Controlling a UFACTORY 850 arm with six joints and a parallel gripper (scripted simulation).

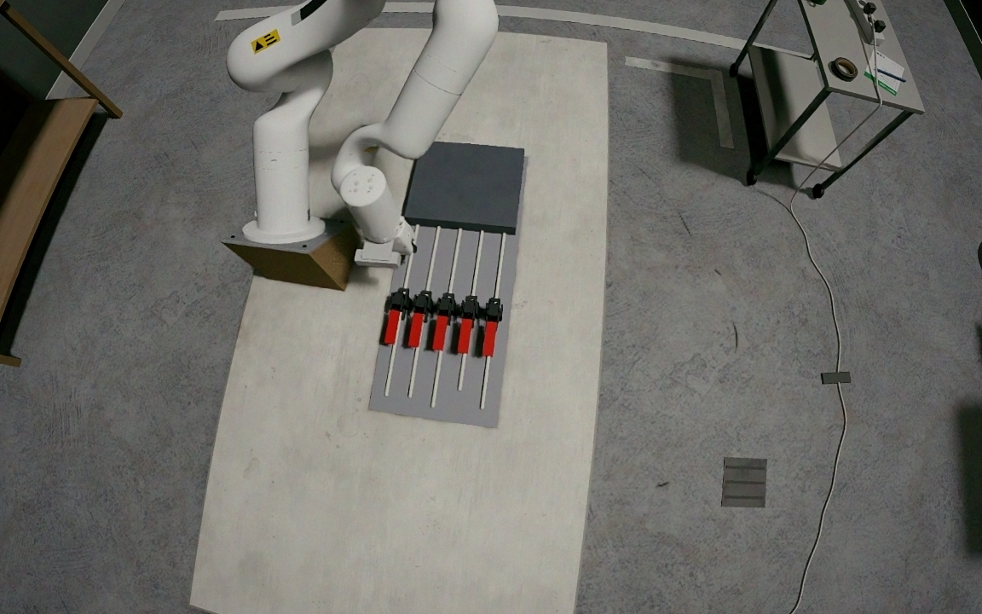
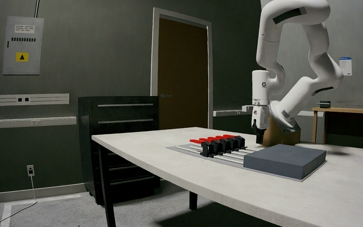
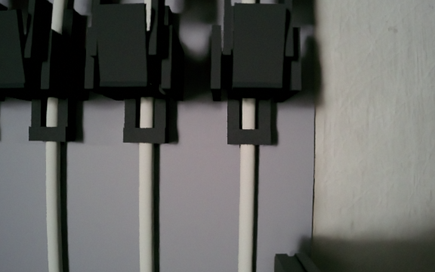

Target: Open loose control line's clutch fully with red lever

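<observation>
The grey console (image 1: 468, 187) (image 2: 284, 158) sits on a thin grey mat (image 1: 464, 410). Five white lines run from it through black clutches, whose red levers all lie pointing away from the console. The nearest line to my gripper (image 2: 259, 139) (image 3: 294, 262) is the outermost one on the robot-base side; this line (image 3: 247, 208) looks straight. My gripper is shut on nothing, its tips low beside that line, on its outer side, between console and clutch. The outermost clutch (image 3: 259, 45) and the next two fill the top of the wrist view. In the top view the fingertips are mostly hidden.
The arm's brown base block (image 1: 303, 263) (image 2: 274, 135) stands close beside the gripper. The pale table (image 1: 395, 518) (image 2: 205, 177) carries the mat. The row of raised clutches stands on one side of the gripper and the console on the other.
</observation>
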